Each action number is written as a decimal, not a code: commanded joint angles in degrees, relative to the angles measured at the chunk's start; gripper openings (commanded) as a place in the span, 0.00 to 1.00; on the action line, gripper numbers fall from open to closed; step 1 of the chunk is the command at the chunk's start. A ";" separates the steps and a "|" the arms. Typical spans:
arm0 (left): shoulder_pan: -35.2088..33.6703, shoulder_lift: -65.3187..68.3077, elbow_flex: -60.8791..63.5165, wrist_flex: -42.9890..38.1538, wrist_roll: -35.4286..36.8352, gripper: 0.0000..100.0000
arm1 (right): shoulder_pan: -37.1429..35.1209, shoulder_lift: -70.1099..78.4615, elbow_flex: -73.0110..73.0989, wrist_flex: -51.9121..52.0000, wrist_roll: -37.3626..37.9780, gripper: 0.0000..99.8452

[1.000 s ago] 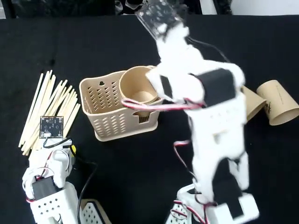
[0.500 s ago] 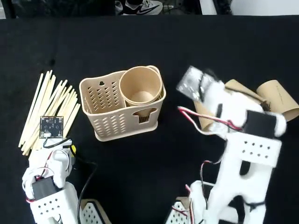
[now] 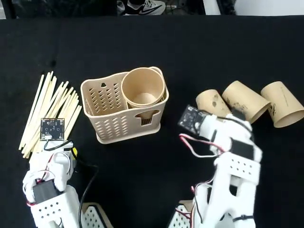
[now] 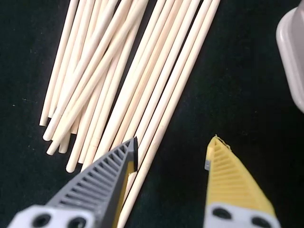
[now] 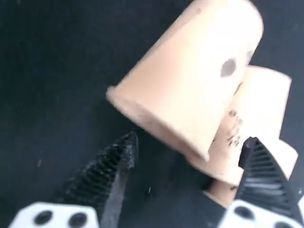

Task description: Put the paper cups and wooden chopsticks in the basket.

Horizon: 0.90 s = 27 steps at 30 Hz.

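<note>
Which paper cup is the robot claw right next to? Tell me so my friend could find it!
Find the beige basket in the middle of the black table. To its right, three paper cups lie on their sides in a row. Pick the cup nearest the basket, just ahead of the open right gripper; its side shows a dark round spot.
</note>
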 commanded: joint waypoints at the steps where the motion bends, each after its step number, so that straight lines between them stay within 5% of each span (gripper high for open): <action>1: -0.57 -0.35 0.31 0.09 -0.44 0.25 | -1.93 -0.66 3.38 -14.51 -6.07 0.34; 5: -0.57 -0.35 0.31 0.09 -0.44 0.25 | -2.55 -0.40 7.69 -22.86 -8.18 0.32; 12: -0.57 -0.35 0.31 0.09 -0.44 0.25 | -2.55 -0.75 9.45 -24.97 -8.88 0.02; 20: -0.57 -0.35 0.31 0.09 -0.44 0.25 | -2.29 -0.84 4.00 -22.24 -20.04 0.01; 27: -0.57 -0.35 0.31 0.09 -0.44 0.25 | -2.37 -0.84 -10.95 -1.32 -31.65 0.01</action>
